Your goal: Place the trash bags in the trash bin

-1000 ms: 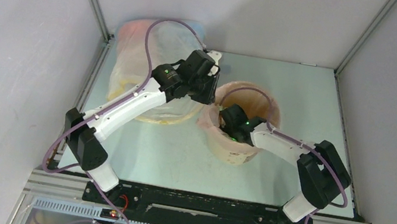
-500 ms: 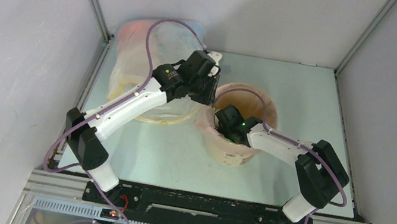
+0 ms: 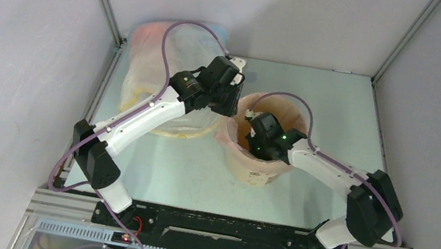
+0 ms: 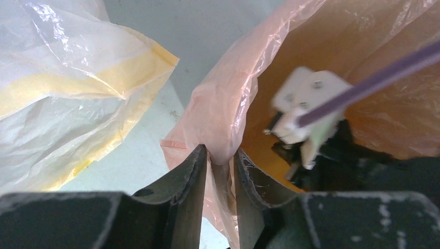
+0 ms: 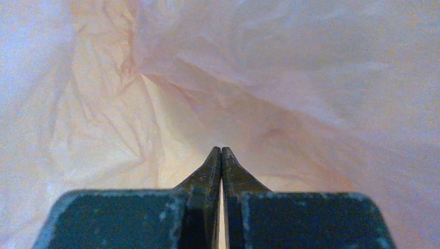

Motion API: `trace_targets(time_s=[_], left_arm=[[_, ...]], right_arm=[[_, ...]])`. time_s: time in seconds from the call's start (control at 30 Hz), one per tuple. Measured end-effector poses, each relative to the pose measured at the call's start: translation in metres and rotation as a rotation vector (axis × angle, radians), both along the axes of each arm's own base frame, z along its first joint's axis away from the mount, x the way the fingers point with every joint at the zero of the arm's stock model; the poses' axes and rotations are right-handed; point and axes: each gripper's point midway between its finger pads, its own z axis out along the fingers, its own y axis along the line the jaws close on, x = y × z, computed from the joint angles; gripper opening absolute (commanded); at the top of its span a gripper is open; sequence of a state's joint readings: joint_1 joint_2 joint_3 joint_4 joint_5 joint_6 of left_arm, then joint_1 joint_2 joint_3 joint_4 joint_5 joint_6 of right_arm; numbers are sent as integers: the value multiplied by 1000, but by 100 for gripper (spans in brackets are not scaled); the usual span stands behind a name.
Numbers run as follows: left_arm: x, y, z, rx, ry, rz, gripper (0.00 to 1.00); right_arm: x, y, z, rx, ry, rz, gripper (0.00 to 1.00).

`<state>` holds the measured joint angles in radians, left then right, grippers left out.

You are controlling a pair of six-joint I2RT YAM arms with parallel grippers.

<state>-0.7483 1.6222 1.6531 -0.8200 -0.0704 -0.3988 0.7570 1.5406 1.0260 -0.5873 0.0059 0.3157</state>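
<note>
My left fingers [image 4: 204, 162] are pinching the pink trash bag [image 4: 228, 98] where it folds over the left rim of the paper bin [image 3: 255, 169]. My right fingers [image 5: 217, 162] are pressed together, gripping nothing, down inside the bag-lined bin. A clear yellow-hemmed sack [image 4: 78, 78] lies just beside it on the desk [image 3: 340, 110].
</note>
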Motion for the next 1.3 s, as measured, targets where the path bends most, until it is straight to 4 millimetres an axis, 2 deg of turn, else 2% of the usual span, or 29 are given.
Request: trace_targets(time_s=[0.27, 0.37, 0.47, 0.57, 0.63, 0.73, 0.9, 1.07, 1.17, 1.3], left_arm=[[0, 2, -1, 7, 2, 4, 32], [0, 2, -1, 8, 1, 3, 35], [0, 2, -1, 12, -2, -1, 38], [0, 2, -1, 13, -1, -1, 46], [0, 2, -1, 14, -2, -2, 53], [0, 3, -1, 17, -2, -5, 59], [-1, 3, 1, 14, -7, -7, 61], [-4, 6, 18, -17, -41, -7, 62], [-6, 8, 35, -55, -83, -6, 63], [-12, 13, 54, -107, -140, -4, 63]], right_arm=[[5, -17, 57, 81, -130, -64, 8], [2, -19, 82, 125, -175, -67, 17], [2, -21, 115, 185, -239, -72, 25], [3, -24, 150, 254, -314, -81, 33], [3, -29, 169, 289, -355, -93, 43], [2, -38, 188, 323, -404, -113, 52], [0, -65, 207, 329, -476, -189, 63], [4, -100, 219, 309, -535, -305, 65], [5, -116, 215, 266, -536, -362, 64], [10, -127, 200, 190, -505, -408, 56]])
